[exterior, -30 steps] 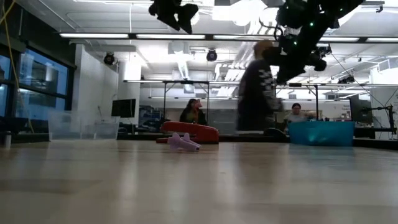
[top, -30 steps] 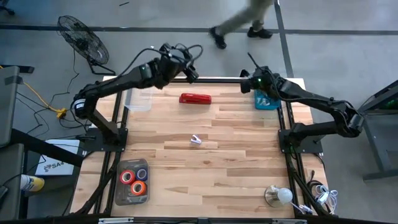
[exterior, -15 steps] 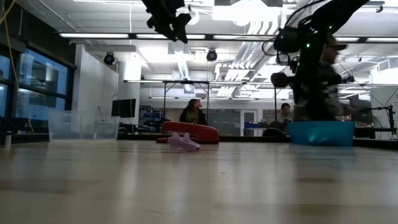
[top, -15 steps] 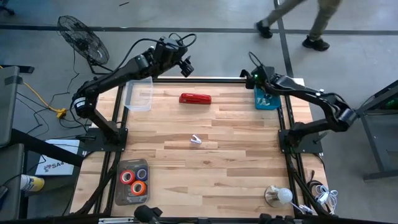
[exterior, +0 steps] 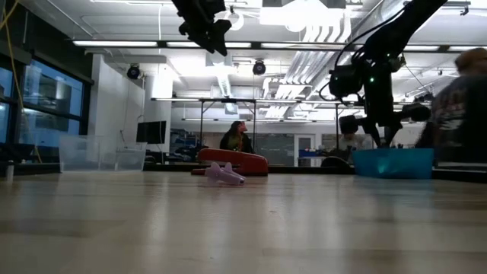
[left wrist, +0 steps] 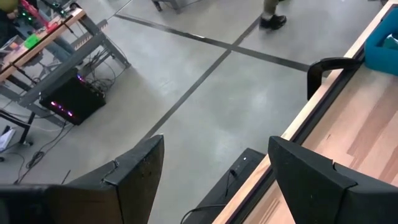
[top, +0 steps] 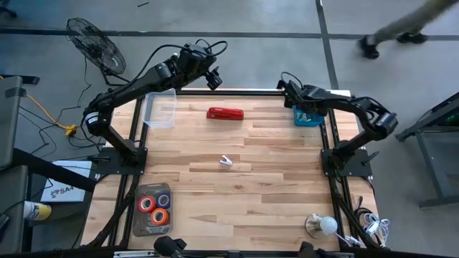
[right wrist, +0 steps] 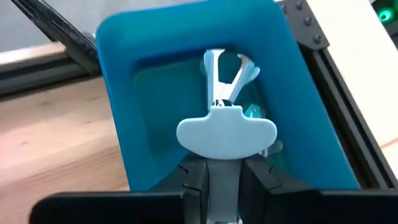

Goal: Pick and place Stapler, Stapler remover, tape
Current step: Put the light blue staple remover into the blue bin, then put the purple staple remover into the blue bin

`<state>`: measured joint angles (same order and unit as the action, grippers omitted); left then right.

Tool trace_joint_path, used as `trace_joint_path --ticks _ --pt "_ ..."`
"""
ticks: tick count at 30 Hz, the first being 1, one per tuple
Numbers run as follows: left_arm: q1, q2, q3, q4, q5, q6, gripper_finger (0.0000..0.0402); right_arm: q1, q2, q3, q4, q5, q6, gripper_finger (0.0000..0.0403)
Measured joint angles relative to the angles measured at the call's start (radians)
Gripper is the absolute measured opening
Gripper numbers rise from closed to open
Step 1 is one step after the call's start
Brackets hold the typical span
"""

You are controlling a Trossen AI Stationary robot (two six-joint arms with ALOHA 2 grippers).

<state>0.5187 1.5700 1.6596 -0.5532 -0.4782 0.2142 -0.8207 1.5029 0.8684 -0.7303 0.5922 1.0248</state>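
Quick status on the sorting job. The right gripper [right wrist: 211, 177] hangs over the blue bin [top: 308, 115] at about 1 o'clock on the table [top: 272, 186], fingers pinched on a pale staple remover [right wrist: 225, 127] that dangles inside the bin walls, so I'd say that piece is about to be dropped.

The left gripper [left wrist: 211, 180] is up past the 11 o'clock edge, fingers spread wide with nothing in them.

Still to do, as far as I can see: the red stapler [top: 225, 113] lies at 12 o'clock, a second pale remover [top: 226, 162] sits near the middle, and the tape rolls [top: 154, 209] are in a dark tray [top: 140, 190] at 7 o'clock. A clear tub [top: 158, 110] waits at 11.
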Motion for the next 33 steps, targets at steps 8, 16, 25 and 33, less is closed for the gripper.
trace_joint_path --ticks 8,16,25,33 --pt "0.0 0.0 0.0 0.0 0.0 0.027 0.0285 0.0 0.023 0.0 0.001 -0.05 -0.008 0.0057" --pt "0.0 0.0 0.0 0.0 0.0 0.051 0.0285 0.0 0.023 0.0 -0.005 -0.067 -0.004 0.0126" --pt "0.0 0.0 0.0 -0.018 -0.002 0.073 0.0285 0.0 0.017 0.0 -0.005 -0.094 -0.027 0.018" --pt "0.0 0.0 0.0 -0.096 0.026 0.074 0.0285 0.01 -0.087 0.0 0.018 -0.09 -0.154 0.0188"
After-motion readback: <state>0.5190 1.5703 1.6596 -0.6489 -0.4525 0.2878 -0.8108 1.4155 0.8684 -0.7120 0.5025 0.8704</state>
